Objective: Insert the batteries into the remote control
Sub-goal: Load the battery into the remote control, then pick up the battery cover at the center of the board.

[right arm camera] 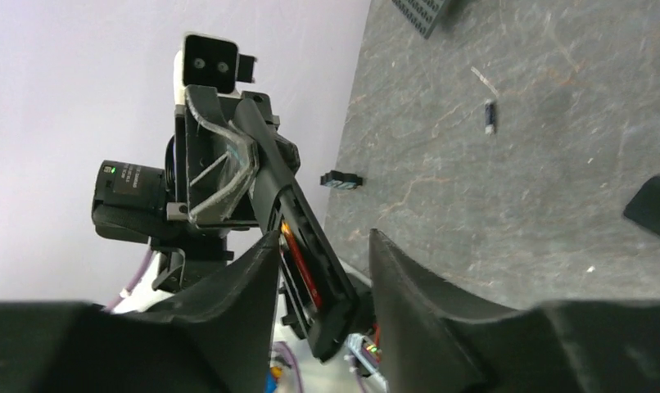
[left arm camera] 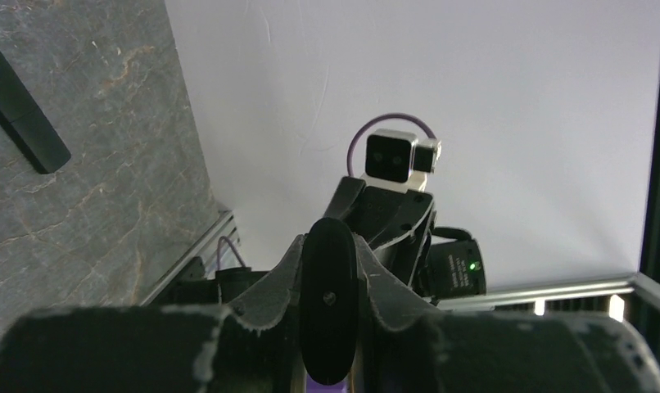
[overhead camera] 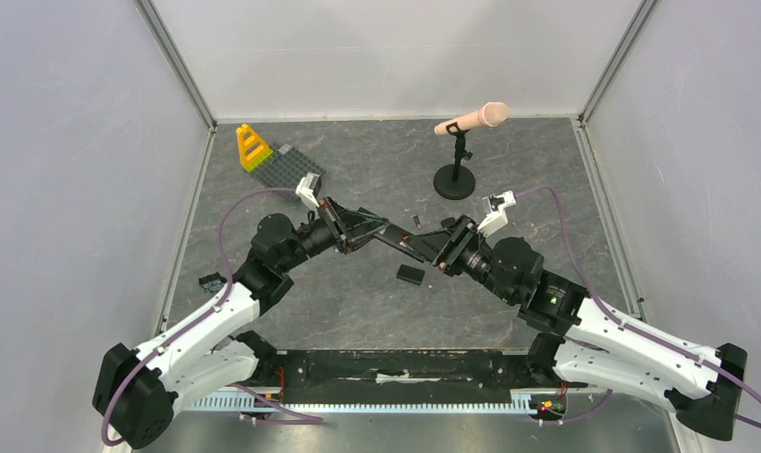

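The left end effector [left arm camera: 329,255] clamps the remote control [right arm camera: 331,307] aloft, presenting its open compartment. The right end effector [right arm camera: 323,255] straddles it, fingers apart, beside the seated red-orange battery [right arm camera: 300,260].

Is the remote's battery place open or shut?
Open: the remote control has no cover on, and a red-orange battery shows inside.
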